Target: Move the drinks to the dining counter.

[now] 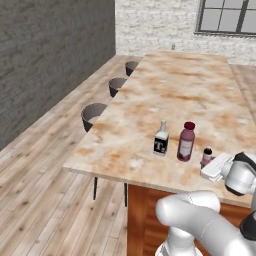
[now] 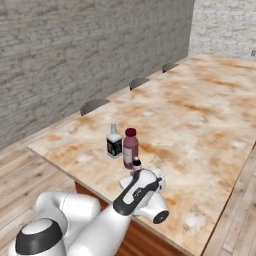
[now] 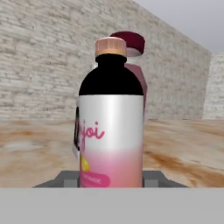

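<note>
Hand view: a small pink bottle with a black shoulder and a tan-looking cap [image 3: 111, 118] stands upright straight ahead, at twelve o'clock from my pincer [image 3: 111, 179]. My two dark fingers [image 3: 65, 178] show low at either side of its base, so I read my pincer as clenched on the small pink bottle, which stands on the long beige, rust-mottled marble tabletop [image 3: 183, 148]. Behind it, at one o'clock, peeks the tall maroon bottle with a dark red cap [image 3: 131, 43].

In the left base view my pincer [image 1: 214, 167] lies low at the near edge of the tabletop [image 1: 175, 90], the small pink bottle [image 1: 207, 156] at its tip. At ten o'clock from it, just beside, stands the tall maroon bottle [image 1: 186, 142], and at nine o'clock of that the clear-necked black bottle marked "T" [image 1: 161, 139], both upright. Three round grey stools [image 1: 93, 115] line the far-left side.

In the right base view the clear-necked black bottle [image 2: 114, 141] and the maroon one [image 2: 130, 148] stand close together, apart, with the pink bottle's cap [image 2: 136, 163] just in front.
</note>
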